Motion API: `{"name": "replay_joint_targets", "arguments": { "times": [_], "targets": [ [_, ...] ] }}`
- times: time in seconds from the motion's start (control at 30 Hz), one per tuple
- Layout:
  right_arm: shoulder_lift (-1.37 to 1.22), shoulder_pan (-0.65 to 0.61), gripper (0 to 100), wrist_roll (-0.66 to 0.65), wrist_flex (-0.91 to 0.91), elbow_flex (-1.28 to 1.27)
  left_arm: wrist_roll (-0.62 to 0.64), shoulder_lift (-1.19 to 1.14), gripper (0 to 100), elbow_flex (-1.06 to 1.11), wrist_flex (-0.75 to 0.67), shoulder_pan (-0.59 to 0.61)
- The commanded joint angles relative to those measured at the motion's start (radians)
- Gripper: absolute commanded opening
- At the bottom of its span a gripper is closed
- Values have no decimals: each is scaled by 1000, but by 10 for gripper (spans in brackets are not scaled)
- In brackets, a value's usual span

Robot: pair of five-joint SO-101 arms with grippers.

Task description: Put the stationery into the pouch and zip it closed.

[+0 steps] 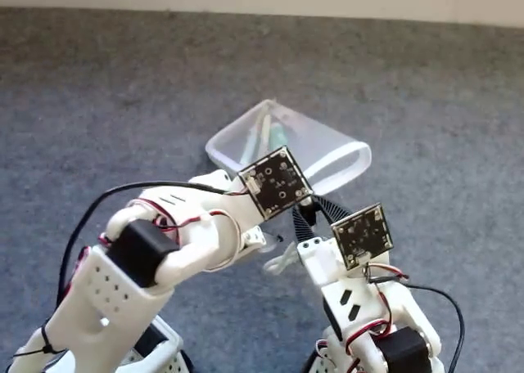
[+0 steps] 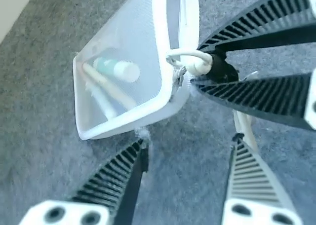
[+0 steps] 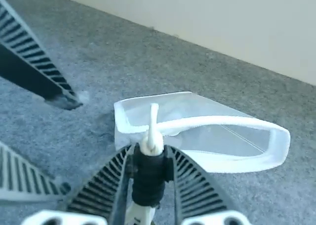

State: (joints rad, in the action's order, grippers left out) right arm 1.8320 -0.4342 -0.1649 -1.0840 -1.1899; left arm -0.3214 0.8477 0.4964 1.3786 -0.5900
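Observation:
A translucent white mesh pouch [image 1: 286, 140] lies on grey carpet ahead of both arms. Inside it I see a green-and-white tube [image 2: 116, 69] and pale sticks [image 2: 106, 89]. My right gripper [image 3: 150, 152] is shut on the zipper pull [image 3: 152, 129], a white cord with a black toggle, at the pouch's near edge [image 3: 197, 124]. The same pull [image 2: 197, 62] sits beside the slider in the left wrist view. My left gripper [image 2: 190, 142] stands open just short of the pouch [image 2: 123, 47], one fingertip [image 2: 141, 148] close to its corner. The white rim [image 1: 348, 162] bows outward at the right end.
Grey carpet [image 1: 98, 103] surrounds the pouch on all sides, and a pale wall [image 3: 222, 22] runs well beyond it. The two arms stand close together, their wrist camera boards [image 1: 278, 182] almost touching above the pouch's near side.

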Motion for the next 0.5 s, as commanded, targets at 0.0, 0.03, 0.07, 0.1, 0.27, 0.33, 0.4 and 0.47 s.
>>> {"name": "replay_joint_targets", "arguments": {
  "times": [0.0,0.03,0.07,0.1,0.27,0.33,0.4,0.47],
  "targets": [
    [8,12,5,11,-2,65,-6,27,245,87,-138,-5],
    [8,12,5,11,-2,65,-6,27,245,108,-169,-4],
    [8,12,5,11,-4,65,-6,27,245,128,-198,-4],
    [8,12,5,11,-4,65,-5,27,245,145,-222,-4],
    [8,12,5,11,-19,65,0,28,236,209,-330,7],
    [8,12,5,11,-24,65,-2,28,214,231,-374,24],
    [8,12,5,11,-24,65,-2,28,207,257,-419,36],
    [8,12,5,11,-24,65,0,28,207,291,-465,38]
  ]
}}
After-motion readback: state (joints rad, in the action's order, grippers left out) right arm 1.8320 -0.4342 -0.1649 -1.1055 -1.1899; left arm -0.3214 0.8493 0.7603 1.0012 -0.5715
